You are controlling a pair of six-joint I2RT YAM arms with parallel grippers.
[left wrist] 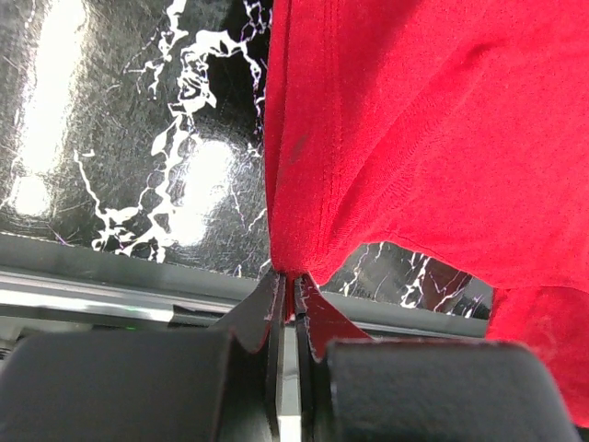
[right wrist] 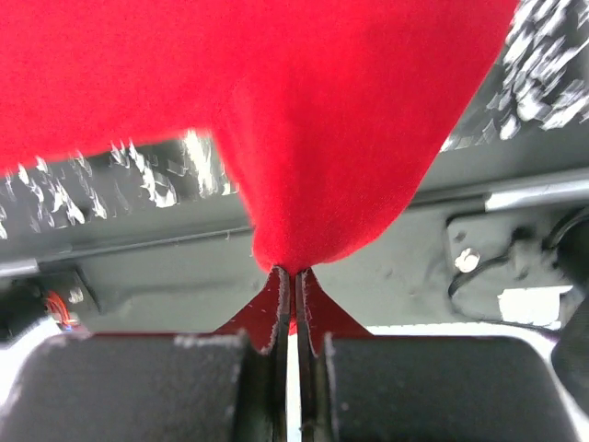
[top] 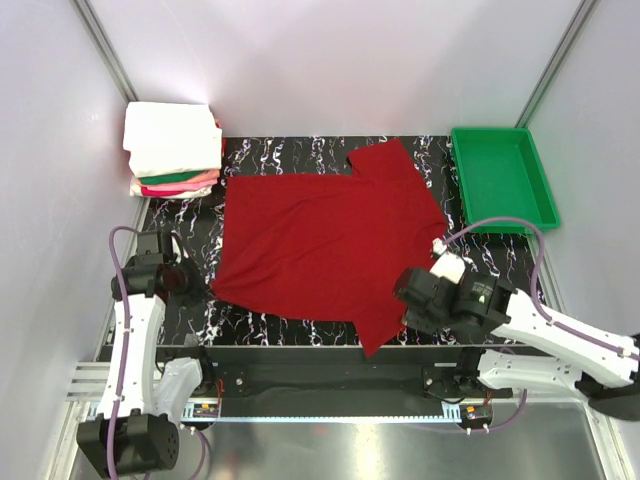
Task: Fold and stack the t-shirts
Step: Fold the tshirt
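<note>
Pale, plain walls close in a black tabletop veined with white marbling [top: 290, 158], and the plain deep red cotton t-shirt [top: 320, 240] lies spread across the middle of it, reaching to the near edge. Both of my grippers are clenched on it. My left gripper [left wrist: 290, 287] pinches the near left corner, which I take to be the hem end. My right gripper [right wrist: 293, 274] pinches a peak of cloth at the near right, by what looks like the sleeve. The cloth tents up from each pinch and hangs in soft folds, so I judge it light, limp and without stiffness. It will sag between my two holds and drag on the glossy surface rather than slide as a sheet. Corners and seamed edges are the sound places to hold, since a pinch in the open middle would only bunch it. It is not fragile, though a thin bite could slip free. The shirt is a flat, even red, slightly rumpled, with its other sleeve pointing towards the far right. Finished shirts sit in a stack of folded rectangles, white over green and pink, [top: 172, 150] at the far left corner, and an open green plastic tray [top: 500, 205] stands at the far right.
</note>
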